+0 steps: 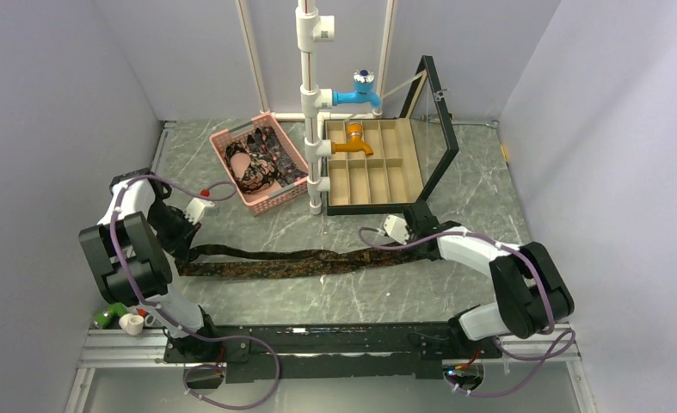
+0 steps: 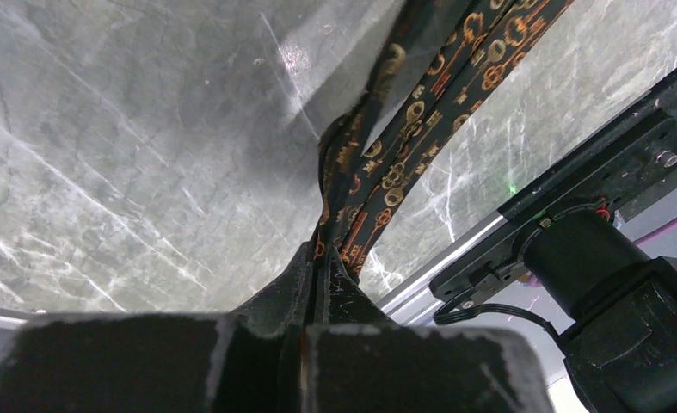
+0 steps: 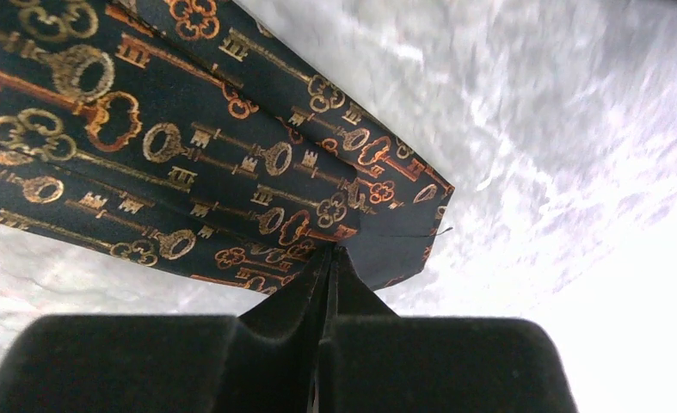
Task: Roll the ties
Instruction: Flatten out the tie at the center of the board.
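A dark tie [image 1: 292, 262] with a gold and orange key pattern lies stretched left to right across the table, folded double along its length. My left gripper [image 1: 182, 247] is shut on its narrow left end; the left wrist view shows the tie [image 2: 395, 163] pinched between the closed fingers [image 2: 324, 267]. My right gripper [image 1: 414, 234] is shut on the wide right end; the right wrist view shows the tie [image 3: 188, 163] running from the closed jaws [image 3: 333, 251]. More patterned ties [image 1: 260, 159] lie heaped in the pink mesh basket [image 1: 274, 200].
A white pipe stand [image 1: 312, 103] with a blue tap [image 1: 358, 93] and an orange tap [image 1: 352, 143] stands behind the tie. An open black box with tan compartments [image 1: 374, 172] sits back right. A green object and white cap [image 1: 121, 320] lie front left.
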### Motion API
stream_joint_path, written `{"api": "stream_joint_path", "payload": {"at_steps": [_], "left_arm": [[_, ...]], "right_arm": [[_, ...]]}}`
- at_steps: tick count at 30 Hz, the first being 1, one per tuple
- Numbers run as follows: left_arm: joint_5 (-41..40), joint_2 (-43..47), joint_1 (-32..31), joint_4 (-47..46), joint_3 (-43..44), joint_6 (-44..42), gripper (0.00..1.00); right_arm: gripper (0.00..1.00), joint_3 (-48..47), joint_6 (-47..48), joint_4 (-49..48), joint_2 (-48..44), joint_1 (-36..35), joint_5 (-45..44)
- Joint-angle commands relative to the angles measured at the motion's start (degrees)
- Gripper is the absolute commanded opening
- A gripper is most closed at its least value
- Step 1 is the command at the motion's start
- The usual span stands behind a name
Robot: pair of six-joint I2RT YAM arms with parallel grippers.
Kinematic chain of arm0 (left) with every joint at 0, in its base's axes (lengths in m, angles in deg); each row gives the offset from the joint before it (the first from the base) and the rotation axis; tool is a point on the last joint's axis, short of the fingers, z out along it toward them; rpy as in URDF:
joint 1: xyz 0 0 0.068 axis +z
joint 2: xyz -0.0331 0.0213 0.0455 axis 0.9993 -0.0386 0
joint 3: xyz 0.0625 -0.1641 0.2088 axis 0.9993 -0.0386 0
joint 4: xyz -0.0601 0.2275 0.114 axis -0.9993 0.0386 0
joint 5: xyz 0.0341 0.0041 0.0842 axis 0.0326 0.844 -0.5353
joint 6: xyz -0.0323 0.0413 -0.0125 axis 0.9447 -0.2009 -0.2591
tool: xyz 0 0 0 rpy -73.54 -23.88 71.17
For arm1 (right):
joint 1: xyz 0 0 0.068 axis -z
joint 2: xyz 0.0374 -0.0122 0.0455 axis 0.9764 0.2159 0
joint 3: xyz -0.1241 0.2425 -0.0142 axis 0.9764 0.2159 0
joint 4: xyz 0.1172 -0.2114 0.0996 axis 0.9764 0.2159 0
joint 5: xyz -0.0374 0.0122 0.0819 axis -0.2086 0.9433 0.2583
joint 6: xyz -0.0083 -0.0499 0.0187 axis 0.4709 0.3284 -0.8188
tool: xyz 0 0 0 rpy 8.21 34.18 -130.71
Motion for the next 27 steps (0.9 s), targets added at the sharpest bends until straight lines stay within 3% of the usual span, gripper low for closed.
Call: {"api": "stream_joint_path", "payload": {"at_steps": [1,4,6,7,8,11,14,19,27], "left_arm": [[1.7,-0.5,-0.1,1.1,2.4,0.6,0.0],[2.8,-1.3,-1.0,1.3,1.8,0.9,0.08],[3.9,-1.7,-2.0,1.5,1.3,0.9,0.19],[4.3,-1.9,-2.5,1.0,1.1,1.4,0.28],[5.2,-1.8,-2.9,0.3,1.0,1.8,0.49],[9.5,-0.1,-3.0,-0.7,1.8,1.1,0.68],[13.9,4.4,-3.0,-3.4,1.3,-0.7,0.72],[14.9,12.3,-4.9,-8.9,-4.6,-5.0,0.8],[4.4,13.7,-14.6,-19.8,-15.6,-4.0,0.8]], "right_arm": [[0.0,5.8,-1.1,10.0,-0.9,2.9,-1.8],[0.0,7.1,-1.2,12.1,-3.8,3.9,-2.3],[0.0,7.6,-1.4,13.5,-6.0,4.0,-2.2],[0.0,7.5,-1.6,14.6,-6.9,4.0,-2.0],[0.0,7.2,-1.9,15.7,-8.1,4.1,-1.5],[0.0,5.0,-3.1,18.4,-10.4,4.1,0.0],[0.0,2.4,-4.3,21.4,-12.4,4.1,1.6],[0.29,-2.5,-6.1,27.2,-15.8,4.1,6.1],[0.32,-7.0,-7.9,29.6,-13.5,4.0,12.8]]}}
